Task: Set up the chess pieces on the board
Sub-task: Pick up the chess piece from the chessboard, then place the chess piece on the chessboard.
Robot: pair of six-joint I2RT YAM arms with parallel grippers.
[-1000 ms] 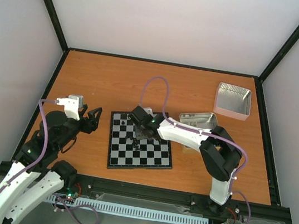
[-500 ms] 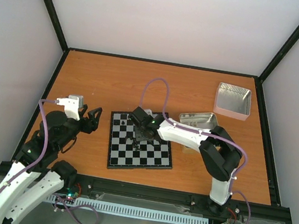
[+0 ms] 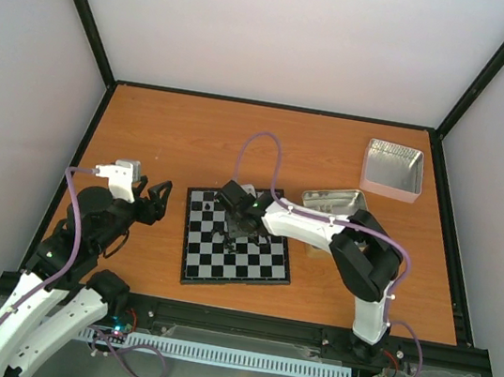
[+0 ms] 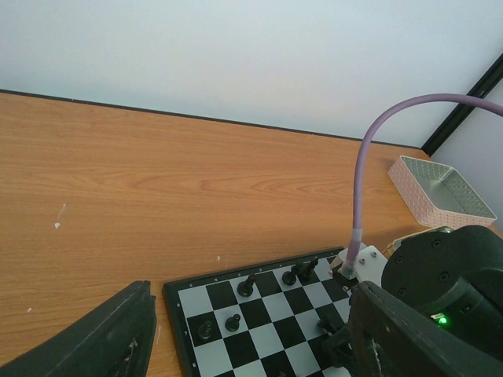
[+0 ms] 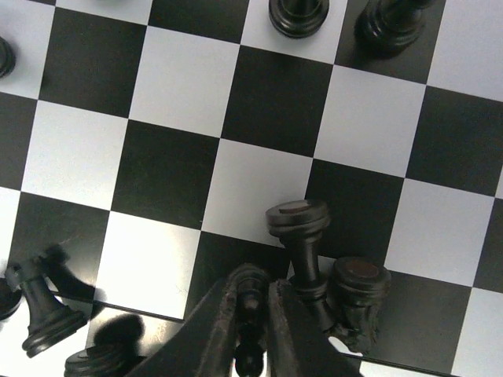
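The board [image 3: 249,269] lies mid-table, with black and light checks. Several black chess pieces stand along its far edge [image 4: 247,286] [image 4: 233,321]. My right gripper [image 3: 229,235] reaches down over the board's middle. In the right wrist view its two fingers [image 5: 253,292] press on either side of a small black chess piece [image 5: 251,308]. Two more black pieces [image 5: 302,236] [image 5: 357,287] stand just right of those fingers, touching each other. Another [image 5: 39,294] sits at the lower left. My left gripper [image 3: 157,201] hovers open left of the board, holding nothing [image 4: 251,345].
An open metal tin [image 3: 335,201] sits right of the board, partly under my right arm. A second tin [image 3: 394,167] with pinkish walls stands at the back right [image 4: 440,188]. Bare wood [image 3: 175,130] lies beyond the board.
My right gripper's jaws have drawn together around the small black piece. The left arm has not moved.
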